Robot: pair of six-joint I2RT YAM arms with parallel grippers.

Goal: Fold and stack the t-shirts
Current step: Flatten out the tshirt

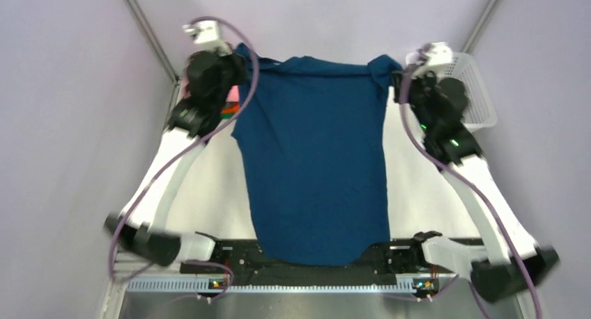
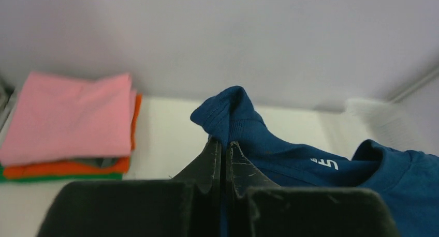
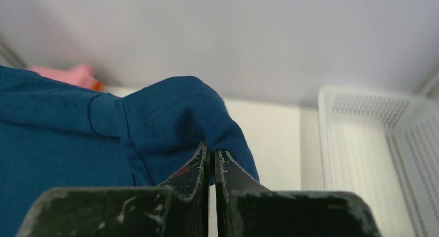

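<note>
White table [image 1: 209, 193], pale lavender walls closing in on both sides, and here we are. Down at the near edge sits the black rail [image 1: 230, 253] carrying both arm bases, and the hem of the navy t-shirt [image 1: 313, 159] drapes right over it. From there the shirt runs away from us in one broad sheet, fairly flat, sleeves up at the far end.

Up at those sleeves, the left gripper [image 2: 224, 142] has its jaws pressed together on a bunched fold of the shirt's left shoulder, cloth poking up above the fingertips. A small white print [image 2: 325, 163] shows on the fabric just beside it. Over on the other side, the right gripper [image 3: 211, 149] is clamped just the same, jaws pinched on the right sleeve fold, which balloons over the tips. So the shirt is strung between the two.

Beyond the left gripper, at the far left of the table, there's the folded stack: pink shirt [image 2: 72, 115] on top, orange shirt [image 2: 67, 168] under it, green shirt [image 2: 20, 177] at the bottom. Far right, a white mesh basket [image 3: 372, 144] stands against the wall.
</note>
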